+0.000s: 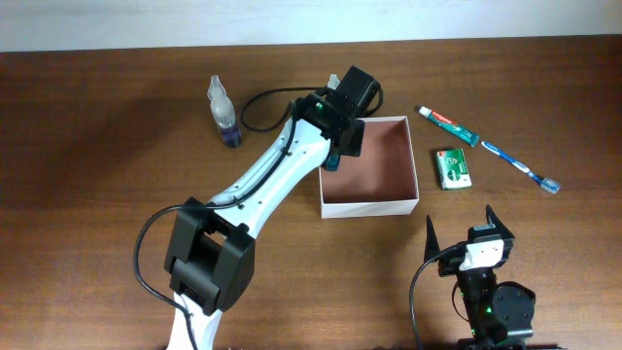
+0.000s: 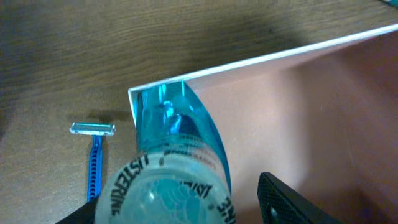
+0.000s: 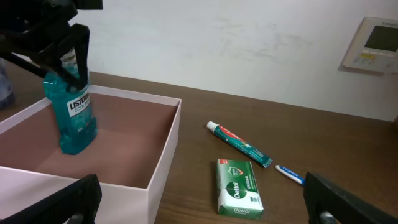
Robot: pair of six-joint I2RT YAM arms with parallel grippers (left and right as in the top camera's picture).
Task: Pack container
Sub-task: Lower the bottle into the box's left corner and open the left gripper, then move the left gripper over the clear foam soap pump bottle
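Observation:
The container (image 1: pixel 400 205) is a square, shallow white box with a reddish-brown inside, at the table's middle. It also shows in the left wrist view (image 2: pixel 298 50) and the right wrist view (image 3: pixel 163 168). A blue Listerine bottle (image 3: pixel 74 118) stands upright inside it against the left wall, and also shows in the left wrist view (image 2: pixel 177 155). My left gripper (image 1: pixel 335 148) is around the bottle's top, with a gap between its right finger and the bottle, so it is open. My right gripper (image 1: pixel 462 222) is open and empty near the front edge, right of the box.
A green Dettol soap packet (image 1: pixel 453 167), a toothpaste tube (image 1: pixel 452 124) and a blue toothbrush (image 1: pixel 523 165) lie right of the box. A small spray bottle (image 1: pixel 224 112) stands at the back left. A blue razor (image 2: pixel 93 158) lies on the table just outside the box's left wall.

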